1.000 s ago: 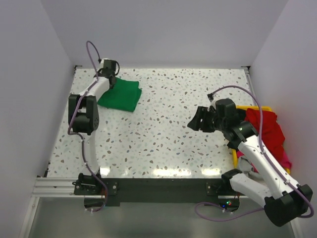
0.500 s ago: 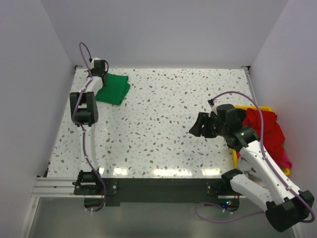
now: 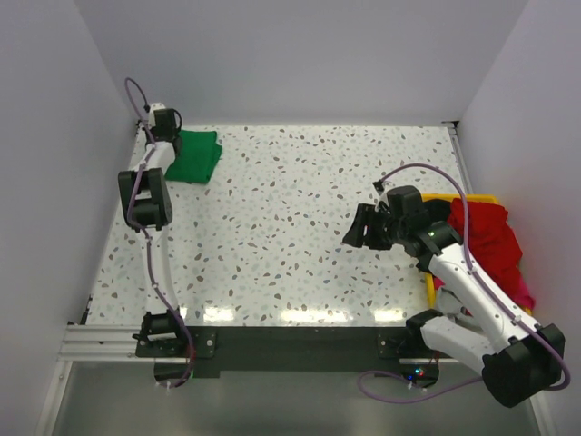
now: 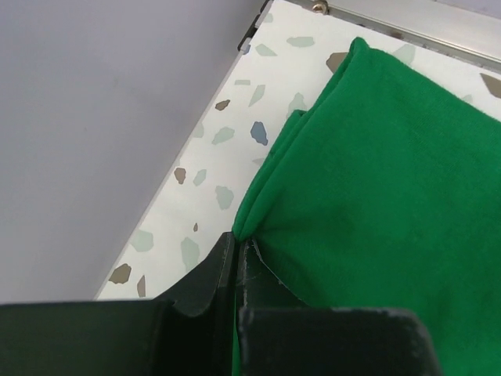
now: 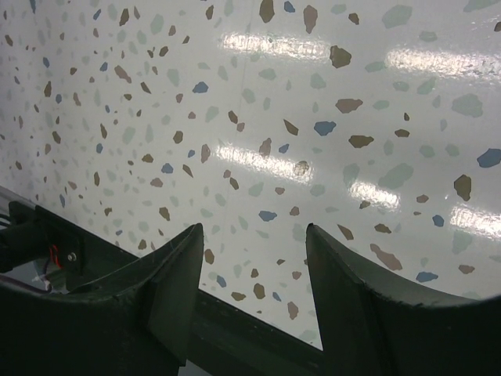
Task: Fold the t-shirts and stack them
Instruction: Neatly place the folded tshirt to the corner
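Green t-shirt (image 3: 194,156) lay folded at the far left corner of the table (image 3: 290,227), its edge pinched by the left gripper (image 4: 236,254); the right gripper (image 5: 252,266) hung spread above the tabletop

A folded green t-shirt (image 3: 192,156) is laid in the far left corner of the speckled table (image 3: 300,227); a yellow bin (image 3: 478,197) is set at its right edge.

Speckled terrazzo table (image 3: 300,209); plain pale walls (image 3: 300,54) around
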`<state>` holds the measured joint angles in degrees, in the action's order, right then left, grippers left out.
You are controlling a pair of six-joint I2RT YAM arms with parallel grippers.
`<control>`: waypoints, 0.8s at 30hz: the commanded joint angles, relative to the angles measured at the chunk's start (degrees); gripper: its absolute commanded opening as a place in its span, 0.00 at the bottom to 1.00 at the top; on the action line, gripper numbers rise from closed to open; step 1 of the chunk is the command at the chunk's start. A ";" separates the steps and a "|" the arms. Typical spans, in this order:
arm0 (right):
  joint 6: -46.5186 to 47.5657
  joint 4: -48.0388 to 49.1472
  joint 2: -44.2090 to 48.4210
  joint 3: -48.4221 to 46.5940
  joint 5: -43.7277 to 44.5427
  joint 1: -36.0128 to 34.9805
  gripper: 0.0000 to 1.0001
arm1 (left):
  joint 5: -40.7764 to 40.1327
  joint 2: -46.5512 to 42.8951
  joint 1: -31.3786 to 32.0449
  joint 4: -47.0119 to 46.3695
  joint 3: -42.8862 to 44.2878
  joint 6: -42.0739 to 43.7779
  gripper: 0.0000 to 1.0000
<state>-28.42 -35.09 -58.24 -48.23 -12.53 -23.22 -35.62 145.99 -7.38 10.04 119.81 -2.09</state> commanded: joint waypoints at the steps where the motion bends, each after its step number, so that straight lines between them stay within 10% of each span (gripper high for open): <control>1: 0.21 1.87 -0.21 0.24 0.84 -0.16 0.58 | -0.86 0.17 -2.11 -3.98 2.71 0.69 0.00; 12: 0.83 1.87 -0.39 0.59 1.73 -0.16 0.58 | 0.63 -0.45 -4.05 -4.07 3.59 -0.11 0.00; 21: 1.79 1.08 -1.79 -0.81 2.51 -0.16 0.59 | 6.26 -5.97 -3.87 1.38 5.88 -6.08 0.67; 24: 2.14 -0.58 -2.67 -2.48 3.31 -0.16 0.59 | 10.03 -12.91 -3.52 1.56 1.67 -10.64 0.75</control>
<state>-27.68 -35.18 -60.31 -48.27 -10.98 -23.22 -29.43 143.61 -10.83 12.16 122.80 -7.35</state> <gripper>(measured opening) 0.589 0.718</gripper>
